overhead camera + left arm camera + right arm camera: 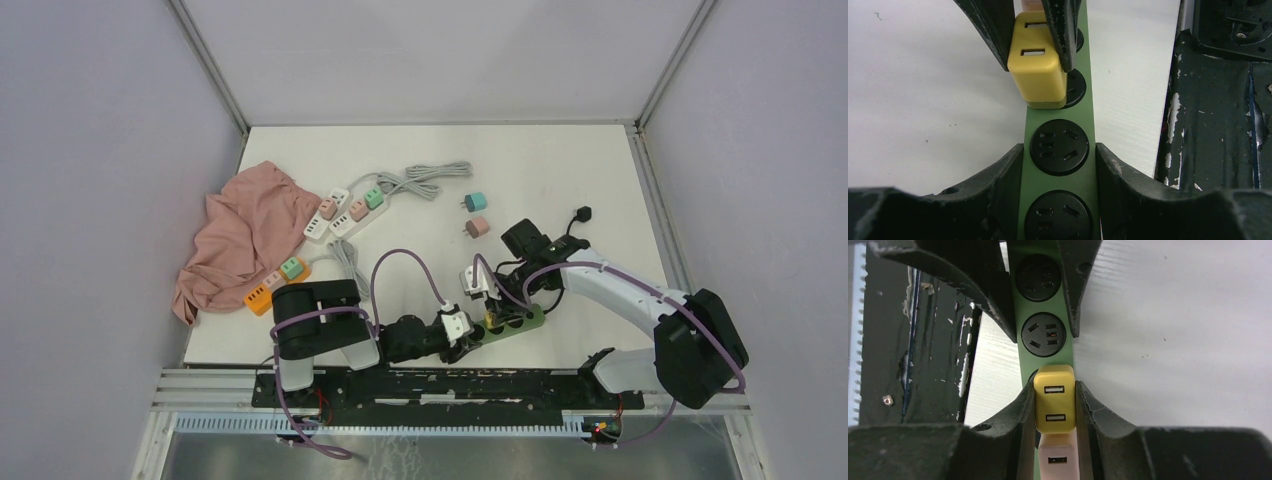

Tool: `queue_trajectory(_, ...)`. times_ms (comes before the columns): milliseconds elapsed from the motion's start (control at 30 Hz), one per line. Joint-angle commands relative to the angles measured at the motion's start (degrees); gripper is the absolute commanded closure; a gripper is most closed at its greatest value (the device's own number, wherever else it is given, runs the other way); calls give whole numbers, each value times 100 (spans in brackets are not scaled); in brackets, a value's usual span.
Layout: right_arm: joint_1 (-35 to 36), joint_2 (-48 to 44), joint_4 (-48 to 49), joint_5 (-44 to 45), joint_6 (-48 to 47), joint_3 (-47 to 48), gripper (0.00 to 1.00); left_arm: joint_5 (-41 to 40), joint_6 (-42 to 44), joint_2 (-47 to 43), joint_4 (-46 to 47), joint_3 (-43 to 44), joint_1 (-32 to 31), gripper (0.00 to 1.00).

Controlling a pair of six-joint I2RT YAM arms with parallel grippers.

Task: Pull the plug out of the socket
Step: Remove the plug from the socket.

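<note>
A green power strip [522, 320] with round black sockets lies near the table's front edge. A yellow USB plug [1054, 398] sits in one of its sockets, with a pale pink plug [1058, 457] behind it. My right gripper [1055, 405] is shut on the yellow plug, one finger on each side; the plug also shows in the left wrist view [1037, 62]. My left gripper [1058, 170] is shut on the green strip [1060, 182], clamping its two long sides. In the top view both grippers, left [468, 332] and right [492, 296], meet at the strip.
A pink cloth [245, 235] lies at the left. White power strips [340, 215] with coloured plugs, an orange strip [262, 296] and a grey cable [425, 180] lie behind. Loose teal [474, 202] and pink [477, 227] plugs sit mid-table. The black mounting rail [450, 385] runs along the front.
</note>
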Motion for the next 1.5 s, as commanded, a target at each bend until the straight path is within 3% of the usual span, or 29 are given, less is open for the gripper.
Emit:
queue_trajectory(0, 53, 45, 1389, -498, 1370, 239, 100, 58, -24, 199, -370, 21, 42, 97)
queue_trajectory(133, -570, -51, 881, -487, 630, 221, 100, 47, -20, 240, -374, 28, 46, 97)
queue_trajectory(367, -445, -239, -661, -1539, -1283, 129, 100, 111, -115, 291, -247, -56, 125, 97)
queue_trajectory(533, 179, -40, -23, -1735, -423, 194, 100, 136, -177, 357, -302, 38, 147, 97)
queue_trajectory(633, 246, 48, 766, -1642, 770, 303, 100, 133, -223, 425, -282, 58, 141, 97)
queue_trajectory(733, 214, 56, 1090, -1245, 1209, 305, 100, 126, -252, 433, -274, 56, 156, 97)
queue_trajectory(900, -321, -49, 694, -1050, 784, 371, 100, 155, -256, 382, -292, 33, 180, 97)
queue_trajectory(1167, -428, -159, -1211, -1706, -1555, 433, 100, 285, -332, 412, -200, 23, 250, 97)
queue_trajectory(1333, -15, -12, -1149, -1764, -1478, 501, 100, 285, -356, 392, -211, 35, 256, 97)
queue_trajectory(1467, 79, -93, -512, -1539, -607, 543, 100, 264, -392, 404, -221, 43, 266, 97)
